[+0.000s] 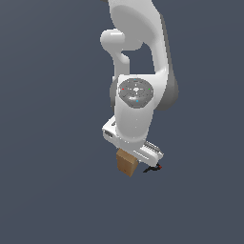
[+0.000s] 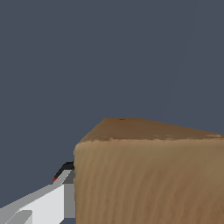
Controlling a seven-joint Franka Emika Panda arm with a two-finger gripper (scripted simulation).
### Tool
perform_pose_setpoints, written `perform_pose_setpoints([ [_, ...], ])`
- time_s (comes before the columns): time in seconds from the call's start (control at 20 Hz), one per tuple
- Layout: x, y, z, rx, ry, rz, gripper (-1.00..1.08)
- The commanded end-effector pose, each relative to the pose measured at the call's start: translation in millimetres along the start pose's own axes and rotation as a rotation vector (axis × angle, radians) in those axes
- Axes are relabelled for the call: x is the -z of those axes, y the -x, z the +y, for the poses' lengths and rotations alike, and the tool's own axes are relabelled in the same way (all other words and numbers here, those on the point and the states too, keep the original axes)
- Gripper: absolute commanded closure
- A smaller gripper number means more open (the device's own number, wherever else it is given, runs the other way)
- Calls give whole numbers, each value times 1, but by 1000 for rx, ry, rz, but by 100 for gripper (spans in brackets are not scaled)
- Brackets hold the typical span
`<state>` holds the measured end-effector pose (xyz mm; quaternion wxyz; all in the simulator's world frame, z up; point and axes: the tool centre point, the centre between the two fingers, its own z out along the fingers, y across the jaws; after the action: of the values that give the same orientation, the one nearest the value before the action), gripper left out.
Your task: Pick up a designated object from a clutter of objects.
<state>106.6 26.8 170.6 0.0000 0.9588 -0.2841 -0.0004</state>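
Brown, wood-grained box sits directly under the claw, partly hidden by the white hand housing in the exterior view. Fills the lower right of the wrist view, so cam v. close to it, consistent w/ a descent onto or grip at the box's upper part. One pale grey finger seen flat alongside the box's side face, touching or nearly so; other finger out of sight, so can't tell whether claw is wide, narrow or already clamped. Probably straddling the box across its narrower dimension, approach from above to avoid the small stuff nearby.

Black clamp w/ red tips lies just beside the box on the exterior view's right, peeking past the finger in the wrist view. Close enough to get nudged if the claw shifts sideways. No desk edge or texture visible, just flat blue-grey ground.
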Motion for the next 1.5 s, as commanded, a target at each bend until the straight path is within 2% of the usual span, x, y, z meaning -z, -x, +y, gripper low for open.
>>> perform_pose_setpoints([
  [0.0,0,-1,0,0,0,1,108],
  [0.5,2,1,0,0,0,0,108],
  [0.8,18,9,4,0,0,0,108],
  [1.1,50,24,12,0,0,0,108],
  [1.45,111,53,26,0,0,0,108],
])
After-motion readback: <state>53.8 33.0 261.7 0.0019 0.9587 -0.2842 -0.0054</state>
